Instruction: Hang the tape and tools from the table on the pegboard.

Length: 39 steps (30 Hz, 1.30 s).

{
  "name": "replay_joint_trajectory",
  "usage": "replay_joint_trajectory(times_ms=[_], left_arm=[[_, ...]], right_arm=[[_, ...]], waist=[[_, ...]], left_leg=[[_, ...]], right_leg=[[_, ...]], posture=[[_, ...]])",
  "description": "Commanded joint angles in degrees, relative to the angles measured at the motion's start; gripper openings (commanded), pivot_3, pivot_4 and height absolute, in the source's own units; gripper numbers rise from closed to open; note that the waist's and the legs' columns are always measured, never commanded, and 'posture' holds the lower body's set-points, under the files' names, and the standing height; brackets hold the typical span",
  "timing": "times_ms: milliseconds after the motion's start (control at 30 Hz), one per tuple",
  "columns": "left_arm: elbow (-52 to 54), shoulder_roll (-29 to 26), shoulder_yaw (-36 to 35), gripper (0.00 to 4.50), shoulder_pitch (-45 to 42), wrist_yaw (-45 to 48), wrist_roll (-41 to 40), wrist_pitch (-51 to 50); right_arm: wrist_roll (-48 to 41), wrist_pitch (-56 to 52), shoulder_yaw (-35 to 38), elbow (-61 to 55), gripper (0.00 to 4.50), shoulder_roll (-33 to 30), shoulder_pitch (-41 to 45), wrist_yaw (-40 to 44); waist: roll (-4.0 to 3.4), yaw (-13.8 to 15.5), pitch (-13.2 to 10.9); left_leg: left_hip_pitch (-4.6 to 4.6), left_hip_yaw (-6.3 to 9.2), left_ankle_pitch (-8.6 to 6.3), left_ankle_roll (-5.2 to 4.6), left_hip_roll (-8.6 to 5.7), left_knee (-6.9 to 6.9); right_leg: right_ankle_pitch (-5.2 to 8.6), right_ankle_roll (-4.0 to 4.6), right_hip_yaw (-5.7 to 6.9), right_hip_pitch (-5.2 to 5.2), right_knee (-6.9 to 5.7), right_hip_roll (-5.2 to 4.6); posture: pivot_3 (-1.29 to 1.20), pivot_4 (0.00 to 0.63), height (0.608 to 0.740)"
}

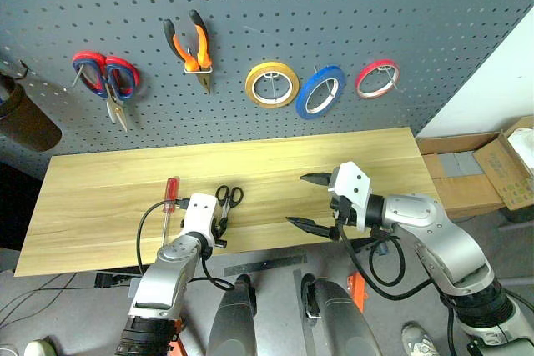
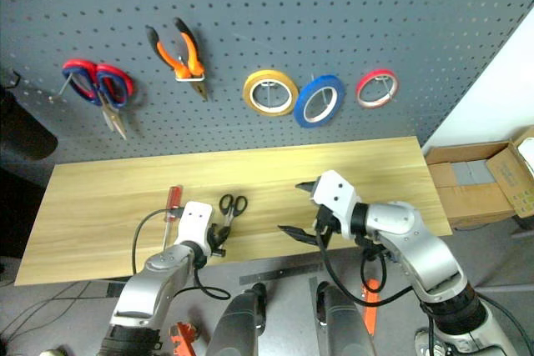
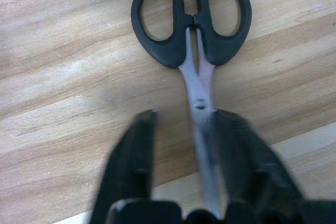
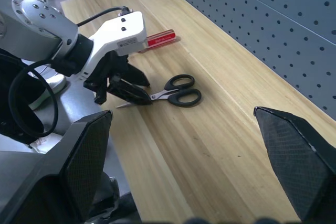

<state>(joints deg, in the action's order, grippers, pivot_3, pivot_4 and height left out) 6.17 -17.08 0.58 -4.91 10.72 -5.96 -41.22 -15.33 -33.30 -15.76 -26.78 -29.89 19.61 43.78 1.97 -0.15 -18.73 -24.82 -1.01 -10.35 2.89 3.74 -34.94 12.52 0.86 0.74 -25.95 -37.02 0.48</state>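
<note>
Small black-handled scissors lie near the front edge of the wood table, handles toward the pegboard. My left gripper is closing on their blades, one finger on each side. A red-handled screwdriver lies just left of the scissors. My right gripper hovers open above the table's right-middle, holding nothing. The blue ring of tape and the orange-and-black pliers hang on the pegboard.
A yellow roll, a red roll and red-and-blue scissors also hang on hooks. A dark brown object sits at the pegboard's left. Cardboard boxes stand past the table's right end.
</note>
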Motion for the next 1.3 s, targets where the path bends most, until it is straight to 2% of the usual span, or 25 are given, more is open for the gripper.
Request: replay_joint_trajectory(times_ms=[33, 67, 433, 567, 833, 1033, 1300], left_arm=[[0.08, 0.59, 0.2, 0.33, 1.48, 0.03, 0.27, -1.11], [0.16, 0.66, 0.21, 0.08, 1.58, -0.04, 0.3, -1.11], [1.03, 2.75, -2.51, 0.08, 1.61, 0.07, -1.18, 2.98], [1.21, 3.01, -2.54, 0.08, 1.47, -0.5, 0.3, 9.54], [6.83, 10.78, -5.36, 0.08, 10.27, -7.33, 1.72, 33.05], [7.44, 15.42, -9.14, 0.08, 9.48, -10.66, -0.16, 44.63], [12.51, 17.6, -15.05, 0.08, 10.13, -13.92, -3.4, 50.25]], right_arm=[[-0.96, 0.25, 0.77, -1.11, 4.5, 0.29, 0.44, 0.22], [-0.96, 0.28, 0.77, -1.04, 4.5, 0.28, 0.48, 0.26], [-0.99, 2.38, 0.81, -0.2, 4.5, 1.34, 0.62, 0.37], [-2.73, 3.13, 2.16, -0.61, 4.5, 3.56, 0.6, -0.04], [-10.85, 3.42, 8.14, -0.82, 4.5, 12.56, 0.7, -3.56], [-13.44, 7.97, 10.45, 1.85, 4.5, 18.08, 2.55, -5.09], [-15.26, 12.44, 12.51, 5.15, 4.5, 21.23, 5.64, -5.58]], waist=[[0.0, 0.0, 0.0], [0.0, 0.0, 0.0], [0.0, 0.03, 0.0], [0.03, 0.07, 0.0], [0.38, 0.38, 0.28], [0.62, 1.67, 1.79], [1.1, 2.16, 4.72]], left_leg=[[0.0, 0.0, 0.0, 0.0, 0.0, 0.0], [0.0, -0.01, 0.0, 0.0, 0.0, 0.0], [-0.01, -0.03, 0.0, 0.0, -0.01, 0.01], [-0.1, -0.02, 0.0, 0.0, -0.01, 0.0], [-0.15, -0.12, -0.06, 0.09, 0.0, 0.0], [-0.16, -0.01, -0.06, 0.1, -0.01, -0.08], [-0.12, -0.07, -0.07, 0.08, -0.05, -0.13]], right_leg=[[0.0, 0.0, 0.0, 0.0, 0.0, 0.0], [0.0, 0.0, -0.01, 0.0, 0.0, 0.0], [0.0, -0.02, -0.01, -0.01, 0.01, -0.01], [0.0, -0.03, 0.0, -0.08, 0.01, 0.0], [0.01, -0.11, -0.07, -0.1, 0.03, -0.02], [-0.02, -0.16, 0.06, -0.07, 0.01, 0.07], [-0.08, -0.25, 0.03, 0.06, 0.1, 0.17]], posture=[[-0.01, 0.367, 0.74], [-0.01, 0.368, 0.74], [0.01, 0.339, 0.74], [0.03, 0.314, 0.74], [0.09, 0.247, 0.74], [0.16, 0.187, 0.74], [0.21, 0.135, 0.74]])
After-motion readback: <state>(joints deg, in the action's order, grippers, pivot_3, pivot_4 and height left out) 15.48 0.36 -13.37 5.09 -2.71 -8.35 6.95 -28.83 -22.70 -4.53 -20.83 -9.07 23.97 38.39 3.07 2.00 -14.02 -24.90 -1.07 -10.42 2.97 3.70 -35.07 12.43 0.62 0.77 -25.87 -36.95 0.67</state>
